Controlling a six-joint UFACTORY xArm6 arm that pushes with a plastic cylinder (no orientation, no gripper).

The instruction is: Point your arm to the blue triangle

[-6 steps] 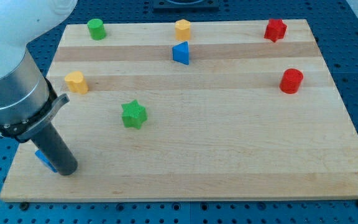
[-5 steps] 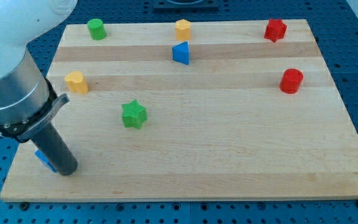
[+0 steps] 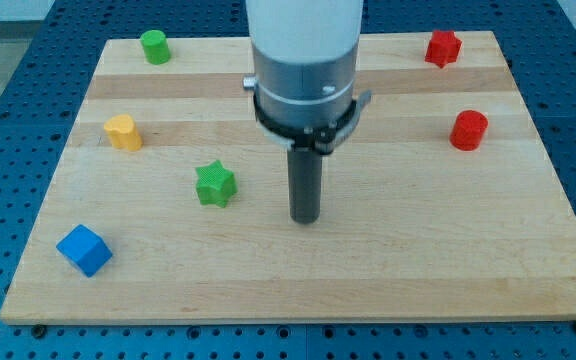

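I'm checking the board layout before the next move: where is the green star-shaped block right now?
The green star-shaped block sits left of centre on the wooden board, just left of my tip and below-right of the yellow block.

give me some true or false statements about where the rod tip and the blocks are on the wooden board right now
1. My tip rests on bare board to the view's right of the green star block, apart from it. True.
2. The blue cube block lies near the board's top right corner. False: it lies near the bottom left corner.
3. The red cylinder block lies below the red star block in the view. True.
4. The blue triangle block is in plain sight beside my tip. False: it does not show; the arm covers that area.
5. The green cylinder block touches the yellow block. False: they are well apart.
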